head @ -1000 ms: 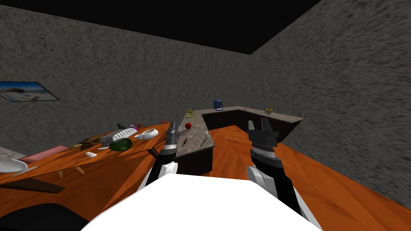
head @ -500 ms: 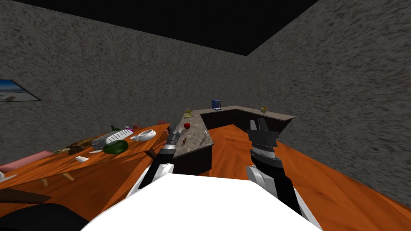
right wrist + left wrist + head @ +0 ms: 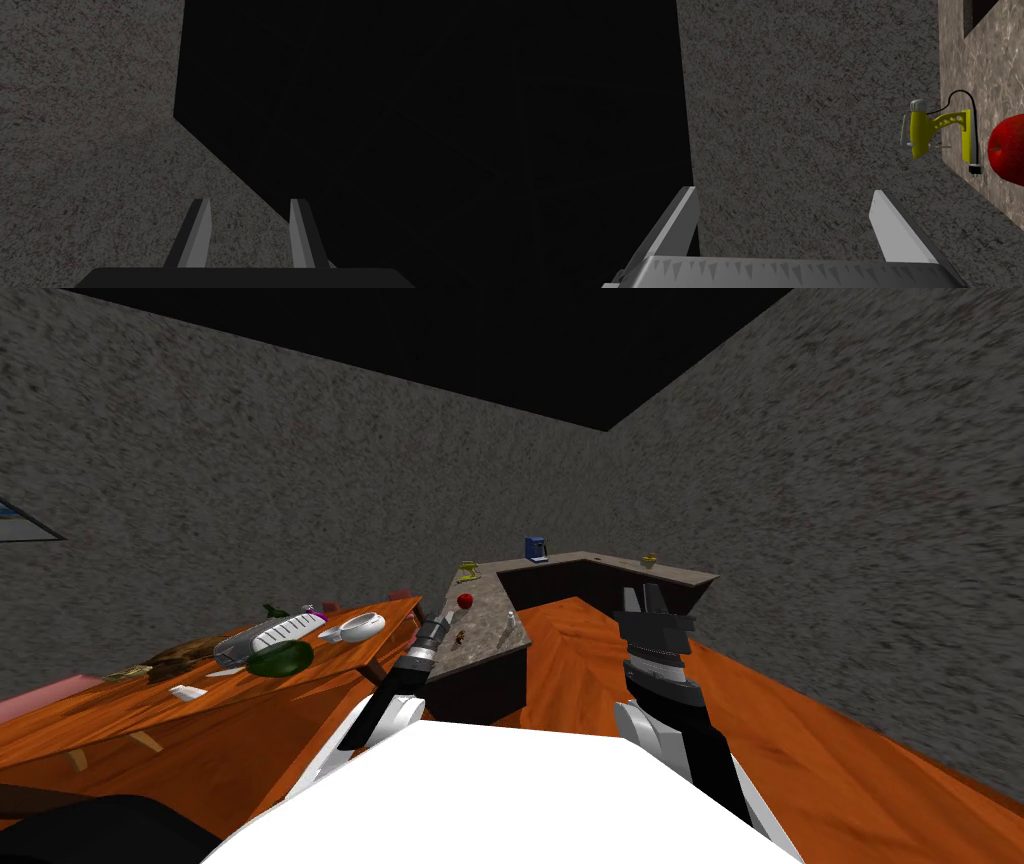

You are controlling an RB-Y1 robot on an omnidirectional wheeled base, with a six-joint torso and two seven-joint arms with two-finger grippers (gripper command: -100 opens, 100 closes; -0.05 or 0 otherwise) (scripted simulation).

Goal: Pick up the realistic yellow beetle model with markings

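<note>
Two hazards ahead. Carries nothing in the left pincer (image 3: 784, 195), blades wide apart, aimed past the yellow corded tool (image 3: 937, 131) at the wall rather than down at the target. Finds the small yellowish beetle (image 3: 461, 638) on the stone tabletop (image 3: 490, 618), just beside that pincer, nearer than the red apple (image 3: 465, 601), with a white bottle (image 3: 511, 625) off to one side. Risks closing on air or flicking so tiny a model off the edge if lowered unaligned; risks bumping the apple into a roll. Holds the right pincer (image 3: 250, 201) idle, blades narrowly apart, empty.
</note>
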